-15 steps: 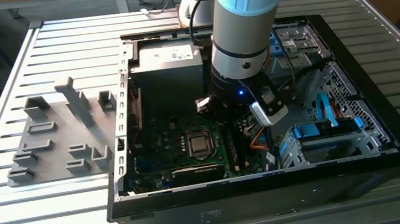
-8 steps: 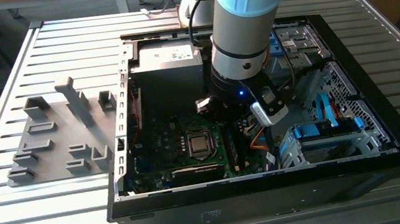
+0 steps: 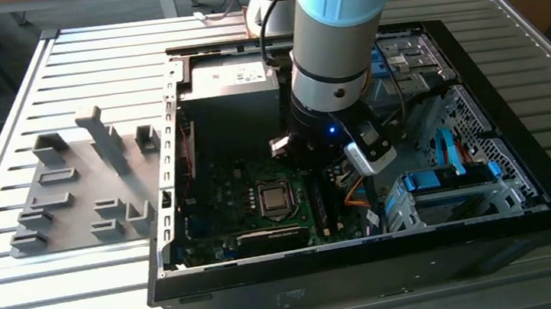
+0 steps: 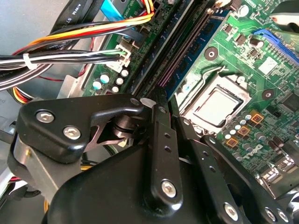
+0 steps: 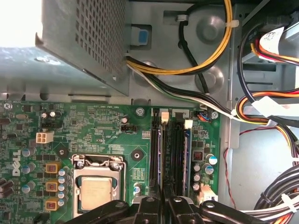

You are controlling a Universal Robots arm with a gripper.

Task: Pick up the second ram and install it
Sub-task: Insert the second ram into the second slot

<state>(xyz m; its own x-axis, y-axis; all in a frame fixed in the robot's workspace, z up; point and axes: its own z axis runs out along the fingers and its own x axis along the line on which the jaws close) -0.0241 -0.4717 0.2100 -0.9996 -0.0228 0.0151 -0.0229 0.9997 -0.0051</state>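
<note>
- Here, one gripper (image 4: 161, 100) hangs low inside the one open case (image 3: 527, 212), over the motherboard (image 5: 93, 135).
- Its fingers (image 5: 163, 205) are nearly closed, edge-on over the slots; whether they clamp the ram (image 5: 185, 158) I cannot tell.
- One ram stands in the slot row beside the one CPU (image 5: 96, 191).
- One grey holder (image 3: 85, 190) lies well apart on the table (image 3: 24, 304).

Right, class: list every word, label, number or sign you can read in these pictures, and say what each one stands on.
None reads clearly enough to quote.
White lettering on the motherboard, first wrist view: too small.
Sticker on the power supply, exterior view: blurred.
Print along a black cable, second wrist view: too small and partly cut off.
</note>
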